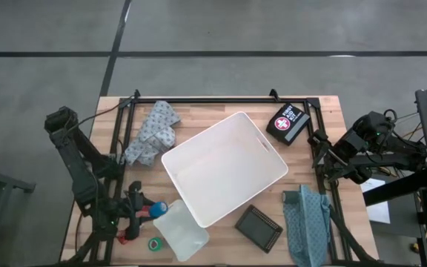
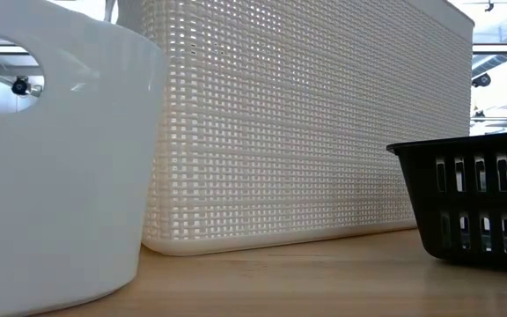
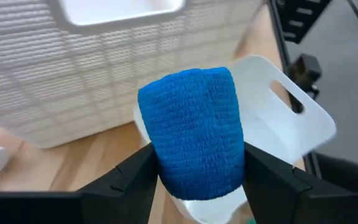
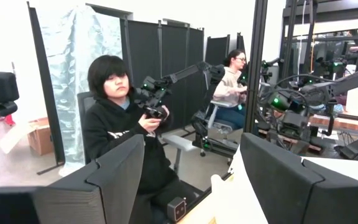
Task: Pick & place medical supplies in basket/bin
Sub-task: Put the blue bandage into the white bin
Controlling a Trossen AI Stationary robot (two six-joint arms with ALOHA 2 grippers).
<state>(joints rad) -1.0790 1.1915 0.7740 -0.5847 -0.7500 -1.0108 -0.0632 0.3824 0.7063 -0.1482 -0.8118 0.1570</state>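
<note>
- The large white rectangular plastic bin (image 1: 224, 167) with rounded corners and woven-look walls sits turned at an angle in the middle of the wooden table (image 1: 221, 107), nothing visible inside it.
- Just beside its near-left corner, over a small translucent white tray (image 1: 180, 230), the left gripper (image 3: 194, 180) has its jaws clamped on a blue roll of cohesive bandage (image 3: 194, 146).
- To do this step well, I'd lift the roll high enough to clear the bin's rim, carry it over the open middle, then release low so it doesn't bounce out.
- Around lie a grey patterned cloth (image 1: 152, 133), a teal cloth (image 1: 308, 215), a black slotted basket (image 1: 259, 228) and a black first-aid pouch (image 1: 287, 123).
- The right gripper (image 4: 191, 180) waits above the table's right side, jaws wide, holding nothing.
</note>
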